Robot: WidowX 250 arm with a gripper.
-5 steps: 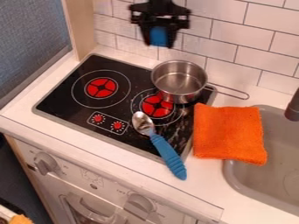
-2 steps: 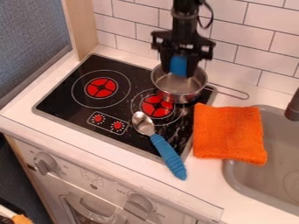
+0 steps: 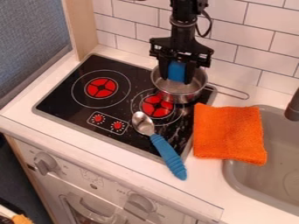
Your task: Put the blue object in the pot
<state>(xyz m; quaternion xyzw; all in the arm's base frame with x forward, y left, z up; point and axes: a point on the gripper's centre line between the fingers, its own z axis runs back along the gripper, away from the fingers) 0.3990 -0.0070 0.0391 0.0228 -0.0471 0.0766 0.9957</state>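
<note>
My black gripper (image 3: 176, 79) hangs over the metal pot at the back right of the stove, shut on a blue object (image 3: 176, 71) held between its two fingers. The fingertips overlap the mouth of the pot (image 3: 180, 96); whether the blue object is below the rim I cannot tell. The pot's wire handle points right, and its back rim is partly hidden behind the gripper.
A spoon with a blue handle (image 3: 168, 156) lies across the front of the black stove (image 3: 64, 91). Right of the pot are an orange cloth (image 3: 229, 133) and the grey sink (image 3: 243, 177). A white tiled wall (image 3: 269, 48) rises behind.
Carrying the blue object, my gripper has moved right and down from above the back of the stove to the pot. Since the later earlier frame it has sunk slightly.
</note>
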